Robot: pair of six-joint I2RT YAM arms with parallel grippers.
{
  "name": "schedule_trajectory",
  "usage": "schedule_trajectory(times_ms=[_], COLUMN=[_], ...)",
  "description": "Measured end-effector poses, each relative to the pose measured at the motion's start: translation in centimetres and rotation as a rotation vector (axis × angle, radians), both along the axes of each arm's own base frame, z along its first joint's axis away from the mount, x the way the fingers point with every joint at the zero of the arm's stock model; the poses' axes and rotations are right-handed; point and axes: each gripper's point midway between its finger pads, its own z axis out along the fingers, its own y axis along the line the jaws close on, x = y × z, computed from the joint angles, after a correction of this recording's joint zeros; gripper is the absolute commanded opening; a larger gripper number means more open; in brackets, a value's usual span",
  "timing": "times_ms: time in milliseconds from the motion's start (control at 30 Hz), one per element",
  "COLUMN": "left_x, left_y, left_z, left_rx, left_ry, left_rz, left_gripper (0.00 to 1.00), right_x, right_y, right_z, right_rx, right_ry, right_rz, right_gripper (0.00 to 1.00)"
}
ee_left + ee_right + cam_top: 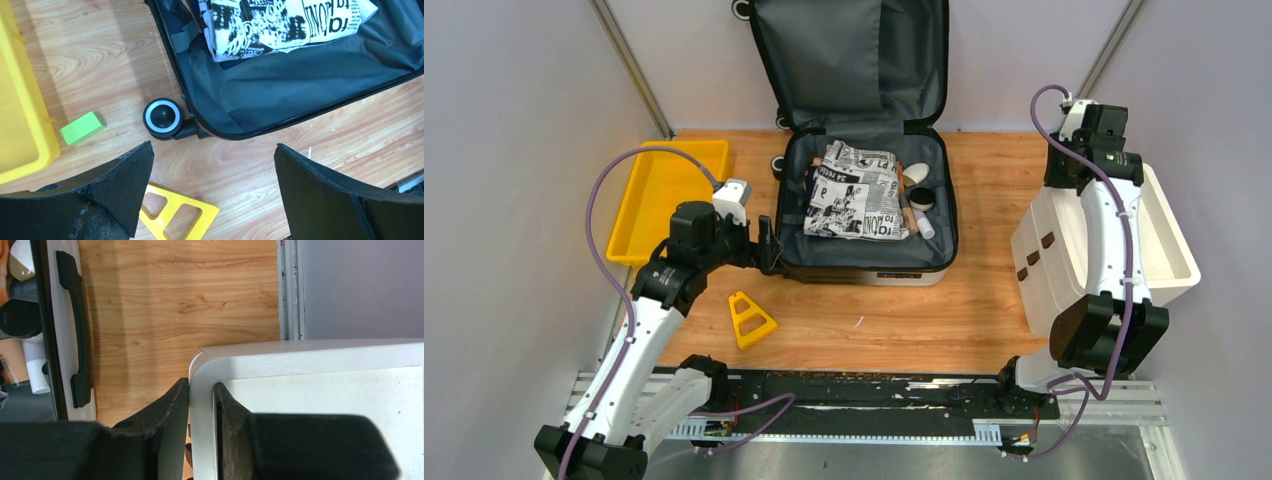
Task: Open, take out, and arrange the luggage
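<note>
At the 12 o'clock end of the wooden tabletop (pixel 894 320), the luggage (pixel 864 255) lay open, its base flat on the wood and its lid (pixel 849 60) standing up against the back wall, dark grey lining showing in both halves. A folded cloth in black-and-white newspaper print (pixel 856 190) filled most of the base, and a few small bottles and jars (pixel 917 200) were packed along its 3 o'clock side. The left tool (pixel 769 245) hung just beside the luggage's 9 o'clock edge with its fingers (pixel 125 175) spread wide apart and nothing between them; below it the left wrist view showed a black wheel (pixel 162 117) at the case's corner and a small green block (pixel 82 127) on the wood near the yellow tray (pixel 664 190), which sat at 10 o'clock. A flat yellow triangle (pixel 751 320) lay at 7 o'clock from the luggage, apart from it. At 3 o'clock the white bin (pixel 1169 250) stood at the tabletop's edge, and the right tool (pixel 201 387) was clamped on its rim near a corner, one finger outside the wall and one inside. In the right wrist view the luggage's black handle (pixel 75 335) sat at 9 o'clock, well apart from the bin.
</note>
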Motion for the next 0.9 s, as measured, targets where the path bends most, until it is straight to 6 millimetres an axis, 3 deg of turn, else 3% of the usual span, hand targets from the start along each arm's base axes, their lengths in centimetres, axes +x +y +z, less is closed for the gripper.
schedule_trajectory(times_ms=[900], left_x=[0.2], left_y=[1.1], left_z=[-0.4], left_rx=[0.047], left_ry=[-0.001], left_rz=[0.046], left_gripper=[1.0], right_x=[1.5], right_y=[4.9], right_z=[0.3], right_rx=[0.088], right_ry=[-0.044], right_rz=[0.203], right_gripper=[0.1])
